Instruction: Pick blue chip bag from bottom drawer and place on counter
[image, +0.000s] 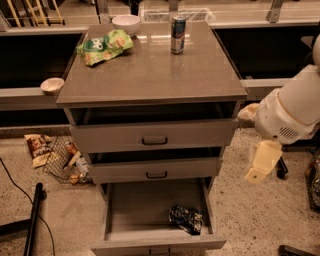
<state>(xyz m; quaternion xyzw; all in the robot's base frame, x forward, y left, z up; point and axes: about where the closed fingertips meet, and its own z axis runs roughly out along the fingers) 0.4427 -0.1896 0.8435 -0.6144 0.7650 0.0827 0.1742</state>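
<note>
1. The bottom drawer (120, 212) stood pulled wide open, while the two shallower drawers above it were only slightly ajar.
2. The blue chip bag (186, 219) lay crumpled on the drawer's floor, near its front right corner.
3. On the table (150, 70) sat a green bag (104, 46) at the back left, a white bowl (126, 23) just behind it, and a can (178, 34) upright near the back edge.
4. The gripper (261, 162) hung right of the cabinet, level with the middle drawer and well apart from the bag. It was wide open.
</note>
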